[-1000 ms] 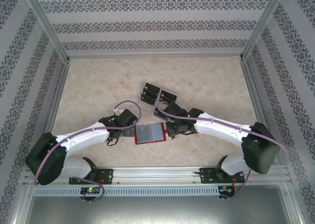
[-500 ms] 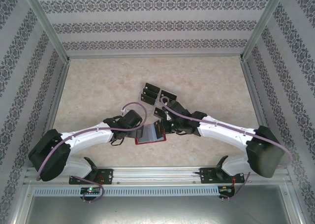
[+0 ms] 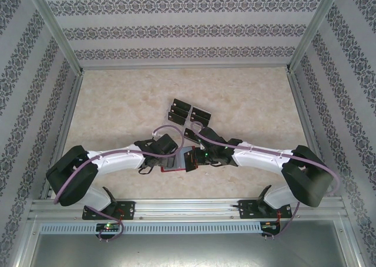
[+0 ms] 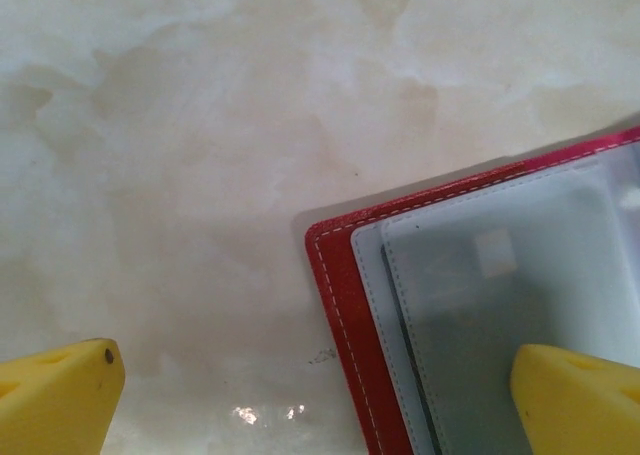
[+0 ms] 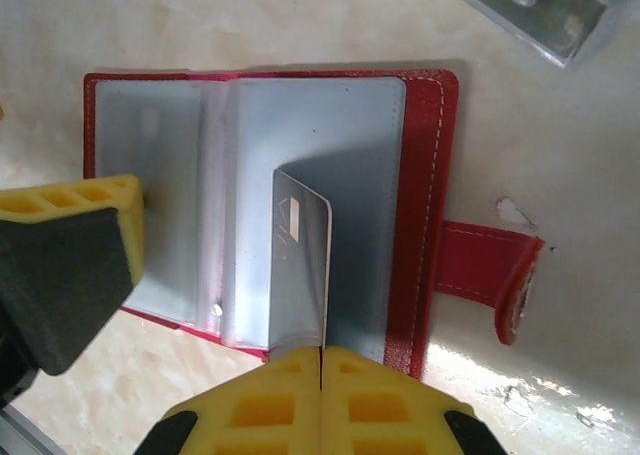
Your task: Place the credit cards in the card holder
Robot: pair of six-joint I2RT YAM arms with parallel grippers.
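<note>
The right gripper (image 5: pixel 322 360) has its two yellow fingers pressed together on a long edge of one card (image 5: pixel 300 265). The card stands almost on its edge between them. Its long axis runs front to back across the fingertips, so the free long edge points down and to the left.

Directly ahead of and below this free edge lies the card holder (image 5: pixel 420 175), unfolded flat on the table (image 4: pixel 200 125). The clear pocket pages face up and the snap tab (image 5: pixel 490 275) sticks out to the right of the gripper. The card hangs over the right-hand page, close to the middle fold. I cannot tell if its free edge has already gone into a pocket.

I judge that the coming move is a push sideways, with the card's free long edge first.

The left gripper (image 4: pixel 318 390) has its fingers spread wide. One of its fingers (image 5: pixel 70 235) is over the left page; whether it presses there is not clear.

The other cards (image 3: pixel 189 110) wait in the clear tray (image 5: pixel 545 10), further ahead and to the right.
</note>
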